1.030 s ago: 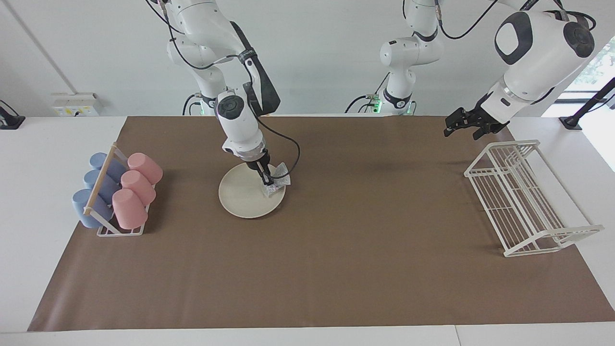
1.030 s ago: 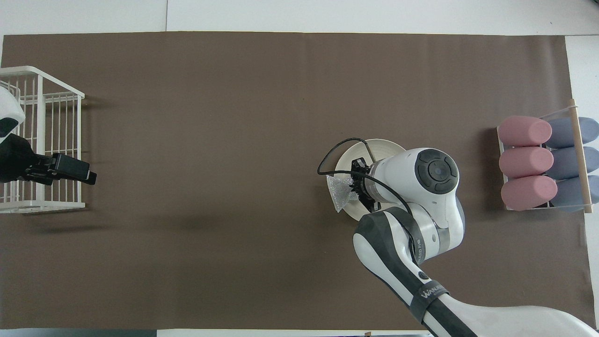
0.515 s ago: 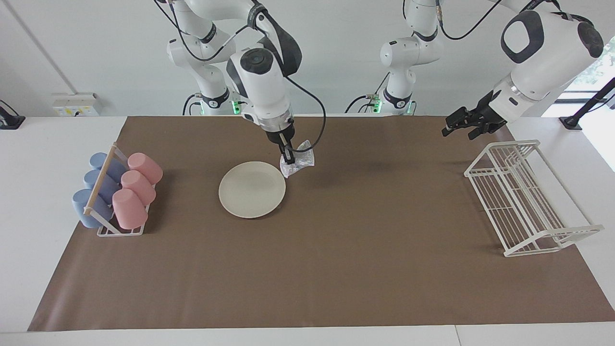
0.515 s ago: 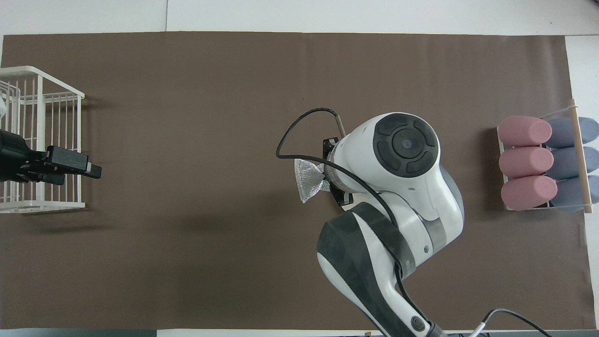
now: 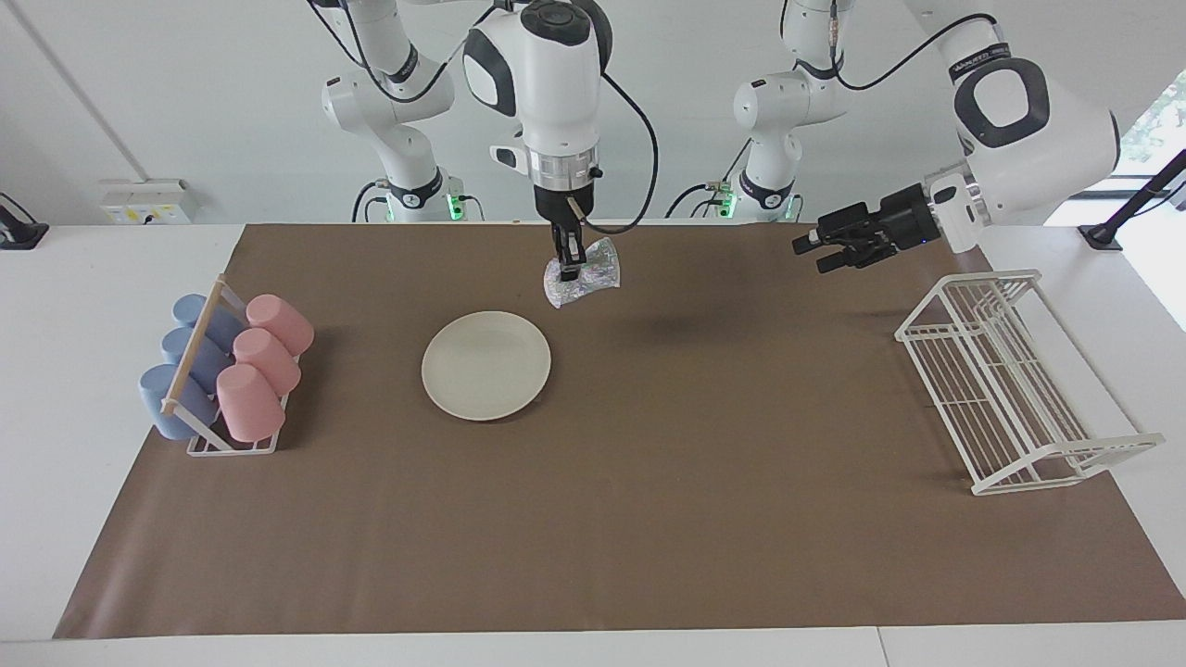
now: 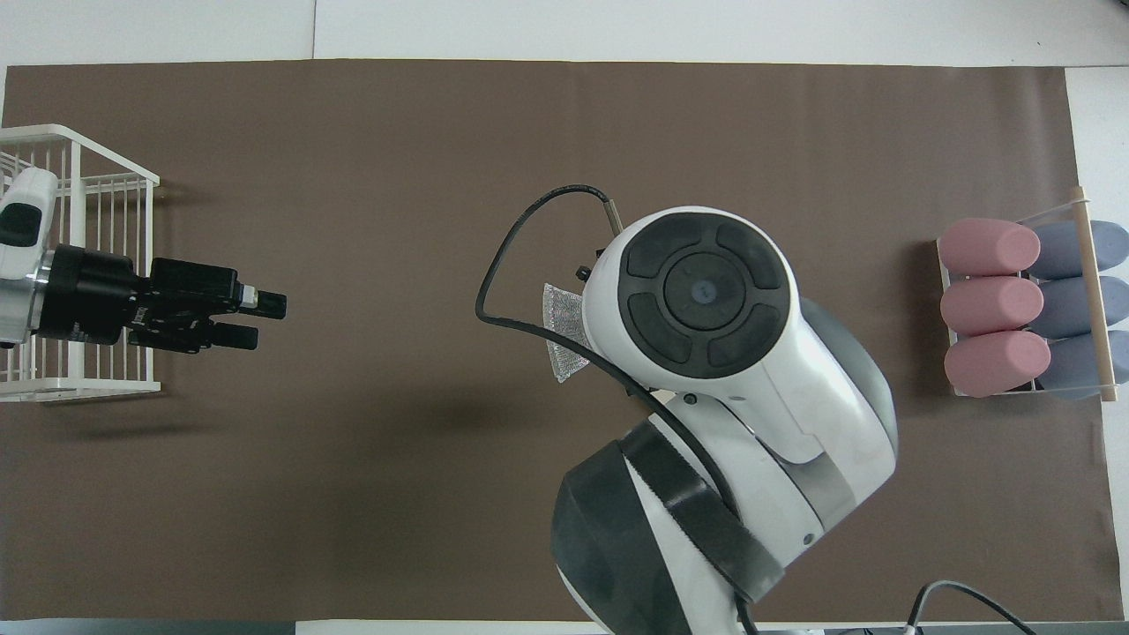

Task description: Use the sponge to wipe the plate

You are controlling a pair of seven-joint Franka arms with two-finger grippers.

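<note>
Sponge (image 5: pixel 582 274) now off plate (image 5: pixel 485 364)

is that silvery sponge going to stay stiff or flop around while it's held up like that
Probably floppy: the sponge hangs crumpled and flared below the right gripper, pinched at one spot. It looks light, a thin mesh pad. Its wrinkly surface likely grips well, so slipping out seems unlikely.

White wire rack (image 5: pixel 1010 389), rack of pink and blue cups (image 5: pixel 227 371), brown mat (image 5: pixel 704 519)
</note>
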